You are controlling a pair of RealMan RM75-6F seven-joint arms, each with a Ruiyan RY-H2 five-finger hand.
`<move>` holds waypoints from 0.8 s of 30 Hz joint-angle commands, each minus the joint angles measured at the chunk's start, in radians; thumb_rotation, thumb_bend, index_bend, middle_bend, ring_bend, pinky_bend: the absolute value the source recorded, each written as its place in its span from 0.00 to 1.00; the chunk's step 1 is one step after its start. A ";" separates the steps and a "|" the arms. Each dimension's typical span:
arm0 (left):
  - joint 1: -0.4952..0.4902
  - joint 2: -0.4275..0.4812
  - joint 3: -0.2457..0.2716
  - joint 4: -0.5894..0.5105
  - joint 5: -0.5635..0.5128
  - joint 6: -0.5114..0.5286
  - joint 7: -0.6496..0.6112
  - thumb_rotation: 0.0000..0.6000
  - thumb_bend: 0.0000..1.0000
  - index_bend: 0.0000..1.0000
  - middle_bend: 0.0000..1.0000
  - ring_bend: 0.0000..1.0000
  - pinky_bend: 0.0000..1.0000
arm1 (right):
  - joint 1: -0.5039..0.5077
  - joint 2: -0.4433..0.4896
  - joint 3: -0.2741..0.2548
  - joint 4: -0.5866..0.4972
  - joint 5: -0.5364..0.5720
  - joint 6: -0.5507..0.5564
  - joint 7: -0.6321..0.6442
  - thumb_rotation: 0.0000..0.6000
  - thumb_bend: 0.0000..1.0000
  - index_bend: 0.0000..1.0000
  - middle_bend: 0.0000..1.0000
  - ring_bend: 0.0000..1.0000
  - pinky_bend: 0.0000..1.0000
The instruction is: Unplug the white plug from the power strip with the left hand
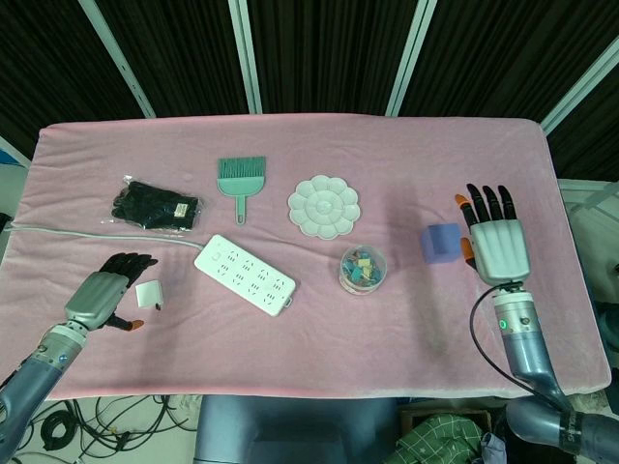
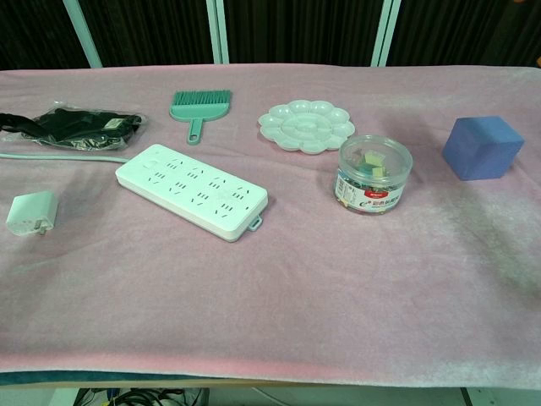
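Now white plug (image 1: 149,295) lies free beside empty, spread left hand (image 1: 97,301); power strip (image 1: 245,275), black pouch (image 1: 153,205) nearby.

pink-clothed table (image 2: 279,288) carries power strip (image 2: 192,191), white plug (image 2: 32,212), brush (image 2: 198,106), palette (image 2: 306,125), jar (image 2: 373,175), blue cube (image 2: 482,147).

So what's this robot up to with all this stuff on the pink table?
It was putting a white plug down near the power strip, and that looks done: the plug lies loose on the cloth, apart from the strip. The left hand sits open just beside the plug, holding nothing. The right hand hovers open next to the blue cube, also empty.
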 commanded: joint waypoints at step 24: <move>0.471 0.083 0.107 -0.312 0.113 0.642 0.335 1.00 0.06 0.11 0.07 0.00 0.00 | -0.437 0.079 -0.321 0.008 -0.460 0.367 0.354 1.00 0.32 0.18 0.08 0.09 0.07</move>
